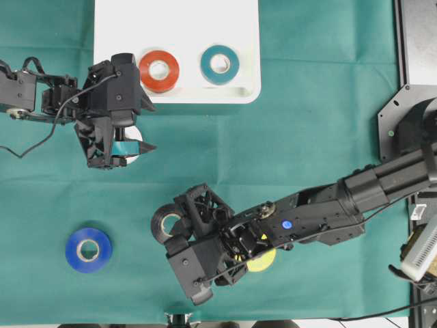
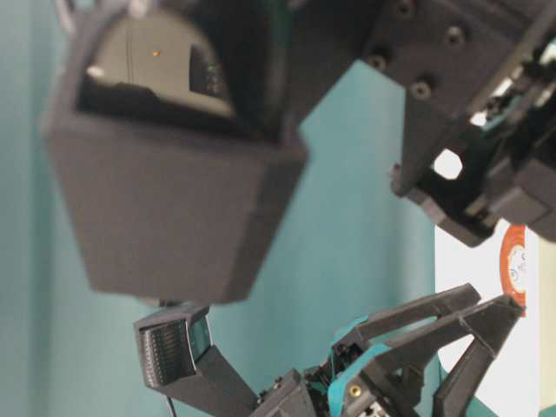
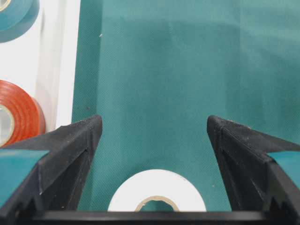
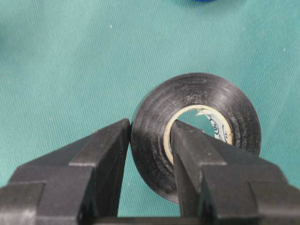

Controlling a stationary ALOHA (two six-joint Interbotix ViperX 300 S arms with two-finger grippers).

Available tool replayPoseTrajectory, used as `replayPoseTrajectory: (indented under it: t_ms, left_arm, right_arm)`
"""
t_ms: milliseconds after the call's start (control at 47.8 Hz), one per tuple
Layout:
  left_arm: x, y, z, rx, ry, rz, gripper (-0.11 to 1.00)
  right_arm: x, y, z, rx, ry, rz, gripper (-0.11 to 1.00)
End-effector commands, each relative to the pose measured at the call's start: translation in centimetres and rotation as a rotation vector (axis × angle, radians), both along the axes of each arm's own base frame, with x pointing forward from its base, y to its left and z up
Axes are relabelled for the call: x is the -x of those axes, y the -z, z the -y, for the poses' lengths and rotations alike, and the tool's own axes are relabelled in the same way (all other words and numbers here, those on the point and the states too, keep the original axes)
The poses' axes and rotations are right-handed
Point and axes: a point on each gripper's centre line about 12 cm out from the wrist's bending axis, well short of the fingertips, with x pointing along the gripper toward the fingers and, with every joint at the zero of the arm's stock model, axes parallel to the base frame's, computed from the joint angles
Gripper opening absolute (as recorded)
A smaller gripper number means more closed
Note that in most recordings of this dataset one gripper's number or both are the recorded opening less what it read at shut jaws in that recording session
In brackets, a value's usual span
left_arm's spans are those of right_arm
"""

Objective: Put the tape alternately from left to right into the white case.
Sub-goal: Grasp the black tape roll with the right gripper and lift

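Black tape roll, light, stiff and glossy-slick, sits clamped by its wall in my right gripper, seemingly lifted, while my left gripper gapes over the white roll.

text: none legible | faint print inside black tape roll core, between hand's fingers, too small to read

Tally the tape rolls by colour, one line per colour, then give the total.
Red-orange roll: 1
Teal roll: 1
White roll: 1
Black roll: 1
Blue roll: 1
Yellow roll: 1
Total: 6
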Motion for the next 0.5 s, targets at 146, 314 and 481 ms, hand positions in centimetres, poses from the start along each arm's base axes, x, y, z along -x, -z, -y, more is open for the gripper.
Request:
replayPoseTrajectory:
  t_ms: [146, 314, 481]
  left_arm:
    - [-0.1, -1.0, -0.1, 0.001, -0.002, 0.029, 0.94]
    - [-0.1, -1.0, 0.0, 0.001, -0.001, 0.031, 0.94]
    - [-0.1, -0.9, 0.2, 0.003, 0.004, 0.029, 0.94]
  right_arm:
    - [0.1, -2.3, 0.7, -0.002, 0.019, 0.028, 0.02]
    - [0.5, -2.5, 2.6, 0.017, 0.062, 0.003, 0.02]
    - [1.1, -2.9, 5.2, 0.028, 0.113, -0.007, 0.02]
